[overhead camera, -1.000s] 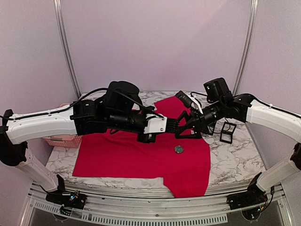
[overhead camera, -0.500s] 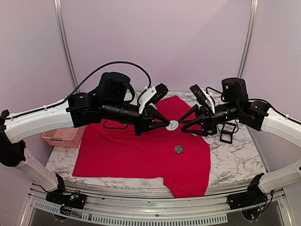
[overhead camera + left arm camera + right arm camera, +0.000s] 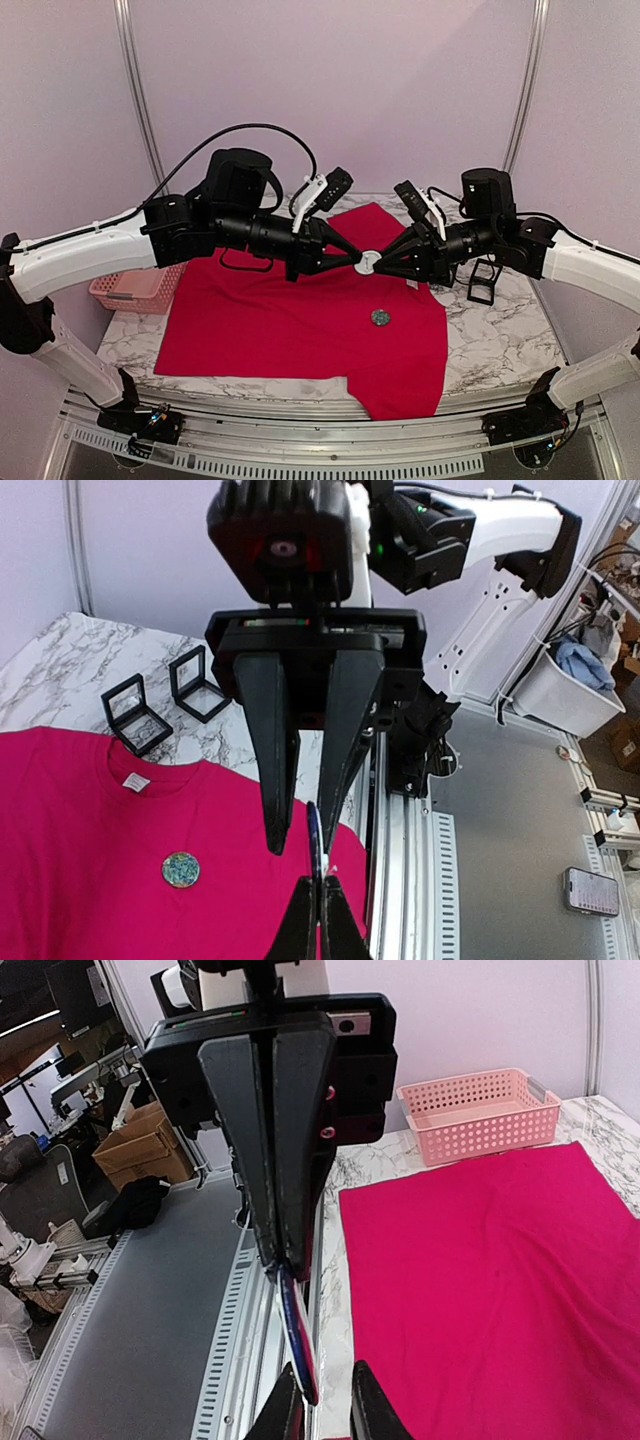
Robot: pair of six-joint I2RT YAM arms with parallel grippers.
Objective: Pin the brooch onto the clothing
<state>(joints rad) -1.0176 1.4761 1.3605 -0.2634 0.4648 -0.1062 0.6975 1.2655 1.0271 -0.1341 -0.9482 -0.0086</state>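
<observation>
Top view: both arms are raised over the shirt [image 3: 270, 320], which lies flat on the bench [image 3: 500, 330]. The left fingers [image 3: 335, 258] and right fingers [image 3: 402, 262] meet tip to tip on a small pale round thing, which I take for the brooch [image 3: 368, 263]. It is held in the air well above the cloth. A teal disc [image 3: 380, 317] lies on the shirt below it. The risk is in the handover. If the left lets go before the right has a hold, the brooch drops and may roll off the bench.

Left wrist: the left fingers are shut on the brooch, seen edge-on at their tips. The right fingers come down on either side of it with a gap showing, so they are not clamped. They look set a little off-centre, and a lopsided squeeze could twist the brooch out of the left's thin hold.

Right wrist: the right fingertips stand slightly apart. The brooch's edge is between them and close to one pad, but I cannot tell if it touches. A grip on the rim alone would probably slip, and two grips pulling against each other could strain the brooch.
</observation>
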